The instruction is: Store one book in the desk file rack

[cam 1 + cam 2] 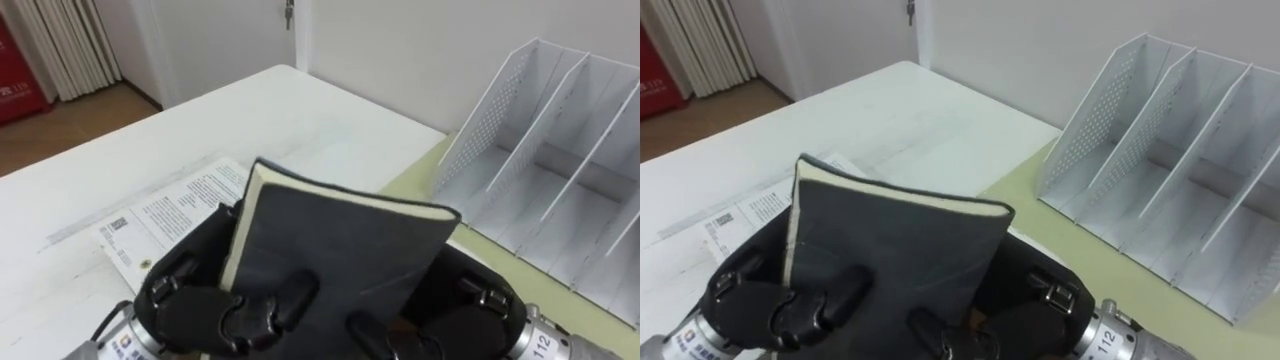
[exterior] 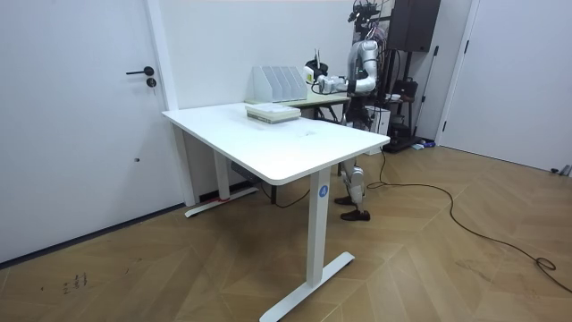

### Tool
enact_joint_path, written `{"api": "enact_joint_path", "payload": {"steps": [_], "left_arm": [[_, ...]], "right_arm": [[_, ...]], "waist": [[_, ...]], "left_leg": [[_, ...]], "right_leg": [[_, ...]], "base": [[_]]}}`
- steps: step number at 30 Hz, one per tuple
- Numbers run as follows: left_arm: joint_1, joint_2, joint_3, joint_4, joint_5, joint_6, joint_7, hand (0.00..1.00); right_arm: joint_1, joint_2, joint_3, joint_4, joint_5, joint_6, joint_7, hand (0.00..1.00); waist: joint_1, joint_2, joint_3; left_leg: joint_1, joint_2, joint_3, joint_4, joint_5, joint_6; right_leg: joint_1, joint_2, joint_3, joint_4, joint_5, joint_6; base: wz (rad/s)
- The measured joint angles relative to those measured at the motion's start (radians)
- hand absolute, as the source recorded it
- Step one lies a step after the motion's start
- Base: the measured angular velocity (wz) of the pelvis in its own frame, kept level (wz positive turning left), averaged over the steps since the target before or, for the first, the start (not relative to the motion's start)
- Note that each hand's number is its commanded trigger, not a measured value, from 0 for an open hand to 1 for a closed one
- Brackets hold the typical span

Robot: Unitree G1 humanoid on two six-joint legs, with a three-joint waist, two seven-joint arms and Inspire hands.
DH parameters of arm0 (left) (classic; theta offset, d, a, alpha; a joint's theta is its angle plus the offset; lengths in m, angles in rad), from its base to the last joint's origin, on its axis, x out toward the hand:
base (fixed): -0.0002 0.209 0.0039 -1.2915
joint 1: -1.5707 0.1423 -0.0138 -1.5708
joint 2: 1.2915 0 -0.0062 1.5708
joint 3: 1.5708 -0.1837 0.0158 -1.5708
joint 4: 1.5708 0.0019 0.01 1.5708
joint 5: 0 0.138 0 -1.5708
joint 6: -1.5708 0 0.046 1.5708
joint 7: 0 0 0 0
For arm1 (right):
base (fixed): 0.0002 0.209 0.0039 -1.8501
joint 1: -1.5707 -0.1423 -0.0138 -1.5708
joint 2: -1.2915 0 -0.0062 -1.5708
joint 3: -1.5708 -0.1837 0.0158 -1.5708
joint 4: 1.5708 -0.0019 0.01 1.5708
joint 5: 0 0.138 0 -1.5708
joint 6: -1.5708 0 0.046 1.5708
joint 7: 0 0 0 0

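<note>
A dark grey book (image 1: 340,250) with cream page edges stands upright close below my head, held over the table in my left hand. My left hand (image 1: 200,305) curls round its lower left edge and my right hand (image 1: 470,300) is closing on its lower right side. The white perforated file rack (image 1: 560,170) stands to the right and beyond, its slots open toward me with nothing in them. In the room view I stand at the far side of the white table (image 2: 268,143), with the book (image 2: 315,72) raised beside the rack (image 2: 279,82).
Printed sheets (image 1: 170,215) lie on the white tabletop (image 1: 250,110) under my left hand. The rack rests on a yellow-green surface (image 1: 420,175). A door (image 1: 230,40) and a wall stand behind the table. A flat stack (image 2: 271,113) lies near the rack.
</note>
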Motion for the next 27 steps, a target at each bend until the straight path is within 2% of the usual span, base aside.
{"api": "enact_joint_path", "payload": {"steps": [5, 13, 14, 15, 16, 17, 27], "left_arm": [[0.000, 0.010, -0.004, 0.006, -0.010, 0.001, -0.001, 1.00], [0.000, 0.010, -0.003, 0.006, -0.013, 0.004, -0.011, 1.00], [-0.001, 0.010, -0.003, 0.006, -0.019, 0.004, -0.012, 0.89], [-0.001, 0.010, -0.003, 0.006, -0.021, 0.004, -0.014, 0.71], [-0.001, 0.010, -0.003, 0.006, -0.027, 0.004, -0.017, 0.29], [-0.001, 0.010, -0.003, 0.006, -0.029, 0.004, -0.017, 0.00], [-0.001, 0.010, 0.004, 0.007, -0.030, 0.003, -0.017, 0.00]], "right_arm": [[0.002, -0.006, 0.004, 0.000, 0.009, 0.000, -0.002, 1.00], [0.001, -0.007, 0.002, 0.000, 0.014, 0.000, 0.007, 1.00], [0.001, -0.007, 0.003, -0.002, 0.018, 0.000, 0.007, 1.00], [0.001, -0.007, 0.003, -0.004, 0.018, 0.000, 0.007, 1.00], [0.001, -0.007, 0.003, -0.009, 0.019, 0.000, 0.007, 1.00], [0.001, -0.007, 0.003, -0.010, 0.020, 0.000, 0.007, 1.00], [0.001, -0.014, -0.005, -0.010, 0.022, 0.000, 0.016, 1.00]], "waist": [[-0.003, 0.001, 0.0003], [-0.002, 0.001, 0.0004], [-0.003, 0.001, 0.0004], [-0.003, 0.001, 0.0004], [-0.003, 0.002, 0.0006], [-0.003, 0.003, 0.0007], [-0.003, 0.015, 0.0007]], "left_leg": [[-0.001, 0.000, 0.001, 0.001, 0.000, 0.000], [-0.001, 0.000, 0.001, 0.004, 0.000, 0.000], [-0.001, 0.000, 0.001, 0.005, 0.000, 0.000], [-0.001, 0.000, 0.001, 0.005, 0.000, 0.000], [-0.002, 0.000, 0.001, 0.005, 0.000, 0.000], [-0.002, 0.000, 0.001, 0.006, 0.000, 0.000], [-0.003, 0.000, 0.001, 0.014, 0.000, 0.000]], "right_leg": [[-0.001, 0.000, -0.001, 0.003, 0.000, 0.000], [-0.003, -0.001, -0.001, 0.010, 0.000, 0.000], [-0.003, -0.001, -0.002, 0.012, 0.000, 0.000], [-0.003, -0.001, -0.002, 0.012, 0.000, 0.000], [-0.003, -0.001, -0.002, 0.012, 0.000, 0.000], [-0.003, -0.001, -0.002, 0.013, 0.000, 0.000], [-0.002, -0.002, -0.003, 0.019, 0.000, 0.000]], "base": [[0.00], [0.00], [0.00], [0.00], [0.00], [0.00], [0.00]]}}
